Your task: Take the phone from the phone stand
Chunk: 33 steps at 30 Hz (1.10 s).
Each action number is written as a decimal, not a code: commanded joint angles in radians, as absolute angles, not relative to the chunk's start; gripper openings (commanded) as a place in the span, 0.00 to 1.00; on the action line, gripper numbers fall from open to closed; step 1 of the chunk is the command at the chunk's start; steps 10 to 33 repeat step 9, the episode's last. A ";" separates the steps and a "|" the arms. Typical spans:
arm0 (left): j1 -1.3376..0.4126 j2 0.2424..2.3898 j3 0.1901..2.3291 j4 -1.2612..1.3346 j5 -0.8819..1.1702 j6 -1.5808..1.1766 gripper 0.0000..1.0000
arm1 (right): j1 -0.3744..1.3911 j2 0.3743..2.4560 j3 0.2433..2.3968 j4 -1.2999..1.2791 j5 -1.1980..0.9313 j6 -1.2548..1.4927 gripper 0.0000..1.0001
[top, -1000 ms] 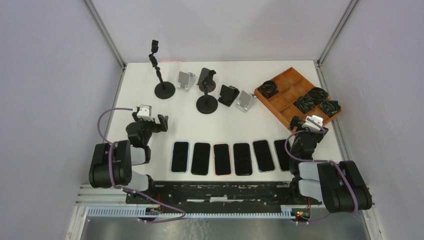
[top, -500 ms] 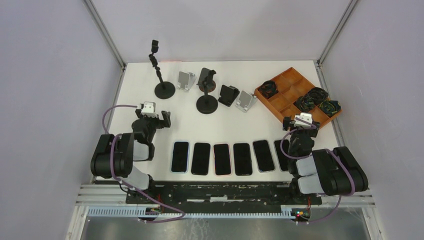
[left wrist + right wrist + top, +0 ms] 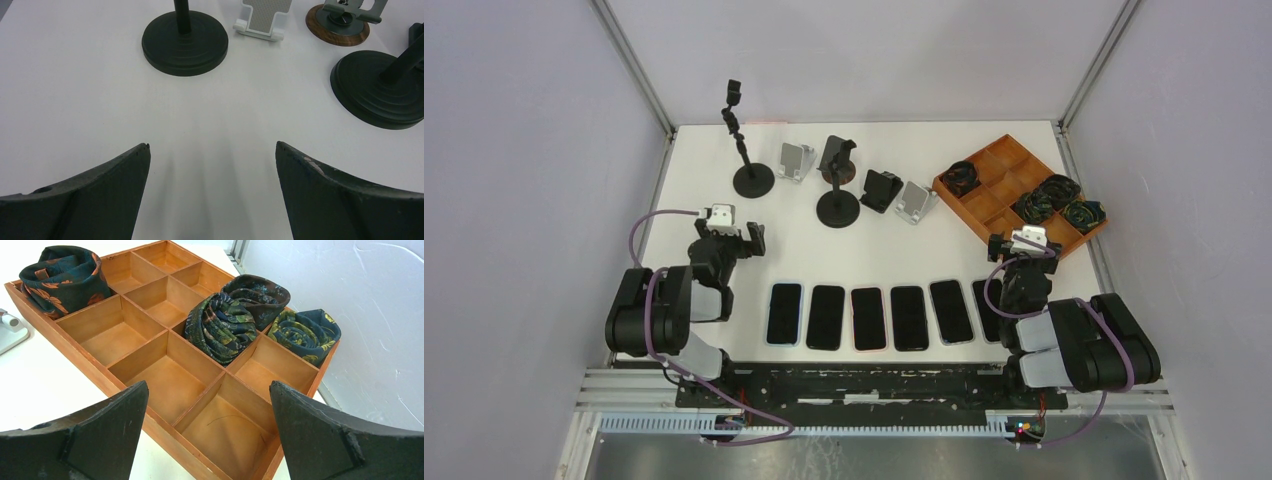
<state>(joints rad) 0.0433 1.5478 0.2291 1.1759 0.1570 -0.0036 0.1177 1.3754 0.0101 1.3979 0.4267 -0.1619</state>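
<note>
While the left gripper (image 3: 743,238) hangs open, the phone stand (image 3: 837,206) sits well beyond.

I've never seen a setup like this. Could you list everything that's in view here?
phones: six, dark screens, flat in a row along the table's near edge
pole stands: two, black with round bases, far left and centre
small stands: three, two white-silver and one black, in the far row
brown-based stand: one, brown round base, grey top, far row
wooden tray: one, brown, compartmented, far right
fabric rolls: four, dark patterned, in the tray
table: one, white
left gripper: one, black, open and empty, facing the stands
right gripper: one, black, open and empty, facing the tray
</note>
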 commanded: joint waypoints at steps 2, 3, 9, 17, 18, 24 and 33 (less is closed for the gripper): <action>0.041 1.540 0.236 1.197 0.133 -0.011 1.00 | 0.115 1.362 -0.104 1.430 0.421 -0.152 0.98; 0.041 1.542 0.237 1.195 0.133 -0.011 1.00 | 0.115 1.363 -0.104 1.430 0.420 -0.152 0.98; 0.038 1.538 0.236 1.195 0.132 -0.010 1.00 | 0.115 1.362 -0.105 1.431 0.421 -0.152 0.98; 0.038 1.538 0.236 1.195 0.132 -0.010 1.00 | 0.115 1.362 -0.105 1.431 0.421 -0.152 0.98; 0.038 1.538 0.236 1.195 0.132 -0.010 1.00 | 0.115 1.362 -0.105 1.431 0.421 -0.152 0.98; 0.038 1.538 0.236 1.195 0.132 -0.010 1.00 | 0.115 1.362 -0.105 1.431 0.421 -0.152 0.98; 0.038 1.538 0.236 1.195 0.132 -0.010 1.00 | 0.115 1.362 -0.105 1.431 0.421 -0.152 0.98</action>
